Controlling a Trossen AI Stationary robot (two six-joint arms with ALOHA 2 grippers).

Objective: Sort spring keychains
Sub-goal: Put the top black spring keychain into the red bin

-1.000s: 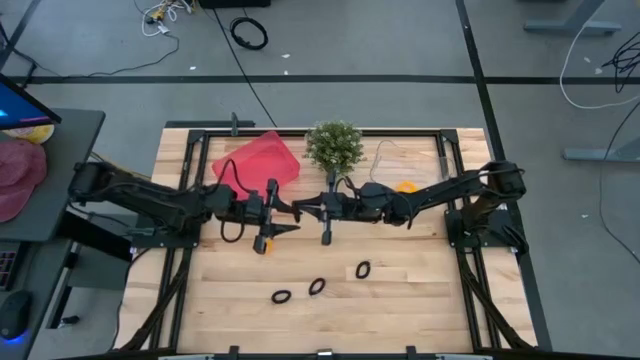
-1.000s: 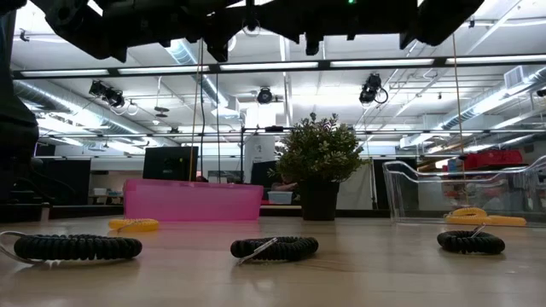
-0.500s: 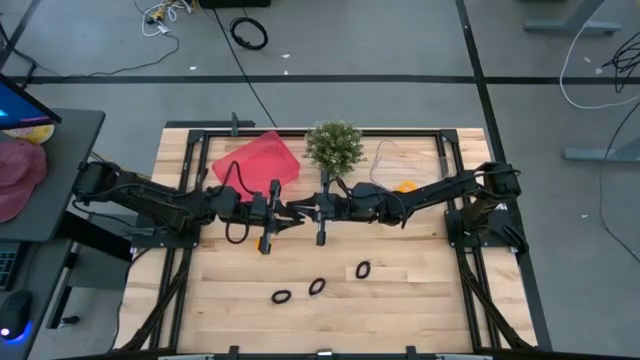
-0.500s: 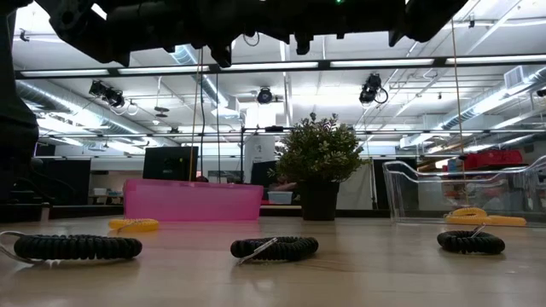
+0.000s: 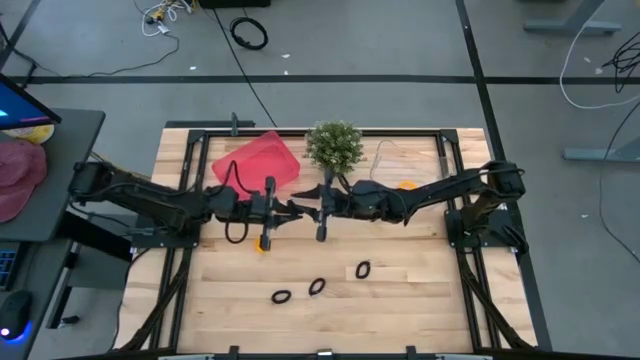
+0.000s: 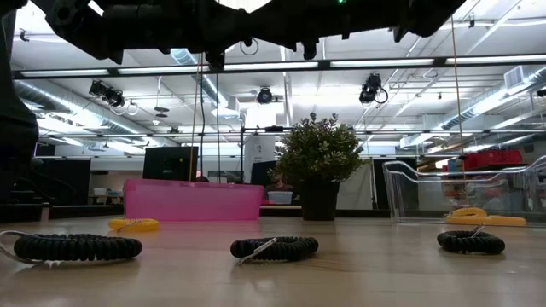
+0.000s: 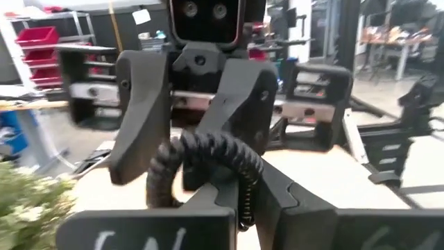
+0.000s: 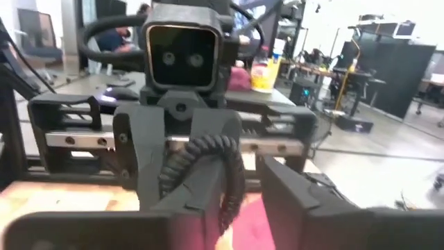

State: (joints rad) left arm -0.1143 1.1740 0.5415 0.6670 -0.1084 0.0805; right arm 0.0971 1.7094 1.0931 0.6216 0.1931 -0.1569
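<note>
The left gripper and right gripper meet nose to nose above the middle of the surface, both touching one black spring keychain. The left gripper is clamped on it; the right is opening, not closed on it. An orange keychain lies just below at 7 o'clock. Three black keychains lie toward 6 o'clock. At 11 o'clock sits the pink bin; at 2 o'clock the clear bin holds an orange keychain.

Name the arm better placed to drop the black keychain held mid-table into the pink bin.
Left. The left end effector appears to grip the black keychain, facing the right end effector at mid-table, and the pink bin lies on the left arm's side, close beside it.
</note>
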